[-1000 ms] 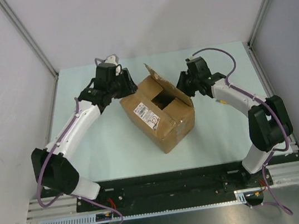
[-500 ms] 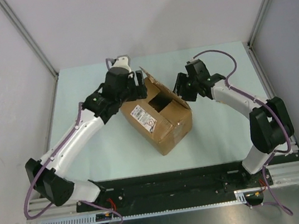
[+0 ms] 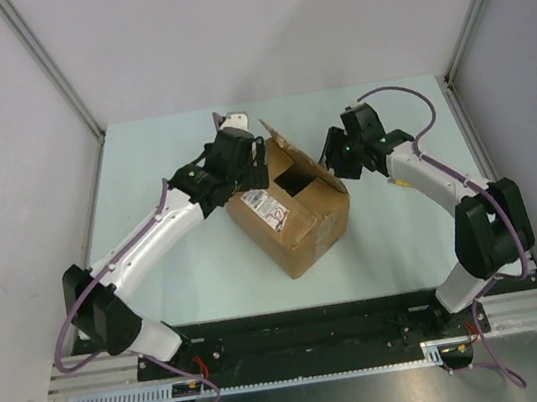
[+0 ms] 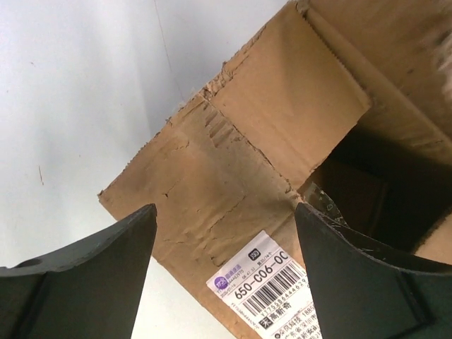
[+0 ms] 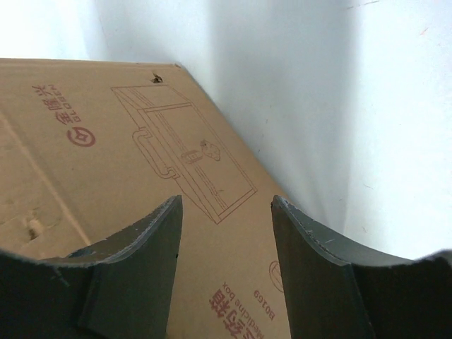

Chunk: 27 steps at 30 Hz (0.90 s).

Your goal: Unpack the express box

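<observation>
Cardboard meets steel at mid-table: the single express box (image 3: 290,208) sits on the pale table (image 3: 177,265), turned so one corner points at the arm bases, its one white label (image 3: 267,206) on the closed near-left top flap. I count two arms, one carton, and one flap (image 3: 274,134) standing up at the far corner. The left gripper (image 3: 251,166) hangs over the box's far-left top edge, jaws spread wide and holding nothing. Through its wrist camera I see the folded-in flaps, the label (image 4: 272,289) and the dark opening below and to the right of the fingers. The right gripper (image 3: 333,156) sits just beside the far-right wall, jaws parted and empty, and its own camera shows only printed cardboard filling the gap between the fingers. From above the carton looks oblong, with its long axis from far left to near right. By my reading the opening lies nearer the left arm, inward and toward the right from its tips, so reaching in falls to that side. The interior is too dark to show any contents.
</observation>
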Available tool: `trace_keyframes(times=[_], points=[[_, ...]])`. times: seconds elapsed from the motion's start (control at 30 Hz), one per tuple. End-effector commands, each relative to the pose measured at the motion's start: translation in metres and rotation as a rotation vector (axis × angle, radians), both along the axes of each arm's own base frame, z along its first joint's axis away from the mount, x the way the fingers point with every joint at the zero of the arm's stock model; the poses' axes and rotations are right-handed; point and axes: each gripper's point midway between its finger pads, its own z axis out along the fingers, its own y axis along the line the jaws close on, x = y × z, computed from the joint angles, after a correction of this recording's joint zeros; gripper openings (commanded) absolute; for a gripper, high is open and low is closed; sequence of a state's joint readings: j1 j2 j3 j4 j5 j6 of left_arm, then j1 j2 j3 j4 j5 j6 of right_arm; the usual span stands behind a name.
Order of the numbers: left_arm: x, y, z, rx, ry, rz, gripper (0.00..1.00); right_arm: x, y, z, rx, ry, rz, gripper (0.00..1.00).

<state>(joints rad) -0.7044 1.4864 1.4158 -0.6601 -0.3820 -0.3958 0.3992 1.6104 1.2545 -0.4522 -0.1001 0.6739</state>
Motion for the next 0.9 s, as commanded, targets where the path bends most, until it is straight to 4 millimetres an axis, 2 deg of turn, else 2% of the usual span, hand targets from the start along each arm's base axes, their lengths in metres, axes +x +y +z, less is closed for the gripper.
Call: trace_keyframes(times=[0.0, 0.1, 0.3, 0.33, 0.43, 0.47, 0.5, 0.57, 0.63, 0.73, 0.87], points=[[0.008, -0.003, 0.012, 0.025, -0.031, -0.013, 0.86, 0.000, -0.016, 0.029, -0.009, -0.080, -0.021, 0.58], [0.013, -0.007, 0.014, 0.033, -0.036, -0.024, 0.89, 0.005, -0.030, 0.044, -0.027, -0.135, -0.042, 0.59], [0.018, -0.013, 0.014, 0.036, -0.036, -0.035, 0.93, 0.000, -0.042, 0.120, -0.036, -0.398, 0.007, 0.58], [0.020, -0.014, 0.009, 0.049, -0.027, -0.039, 0.93, -0.006, -0.043, 0.139, -0.023, -0.456, 0.022, 0.58], [0.020, -0.017, -0.001, 0.063, -0.004, -0.056, 0.93, -0.023, -0.030, 0.183, 0.018, -0.617, 0.158, 0.57], [0.020, -0.017, -0.004, 0.069, 0.003, -0.057, 0.93, -0.033, -0.017, 0.196, 0.062, -0.663, 0.239, 0.57], [0.018, -0.015, -0.009, 0.075, 0.013, -0.056, 0.93, -0.039, -0.013, 0.202, 0.070, -0.691, 0.281, 0.57], [0.016, -0.013, -0.012, 0.078, 0.021, -0.052, 0.89, -0.055, -0.002, 0.214, 0.111, -0.725, 0.367, 0.56], [0.013, -0.010, -0.020, 0.082, 0.038, -0.045, 0.83, -0.065, 0.006, 0.214, 0.119, -0.733, 0.425, 0.55], [0.013, -0.005, -0.023, 0.065, 0.057, -0.038, 0.70, -0.084, 0.017, 0.207, 0.139, -0.716, 0.522, 0.53], [0.012, -0.004, -0.016, 0.045, 0.051, -0.038, 0.62, -0.093, 0.027, 0.189, 0.158, -0.665, 0.591, 0.46]])
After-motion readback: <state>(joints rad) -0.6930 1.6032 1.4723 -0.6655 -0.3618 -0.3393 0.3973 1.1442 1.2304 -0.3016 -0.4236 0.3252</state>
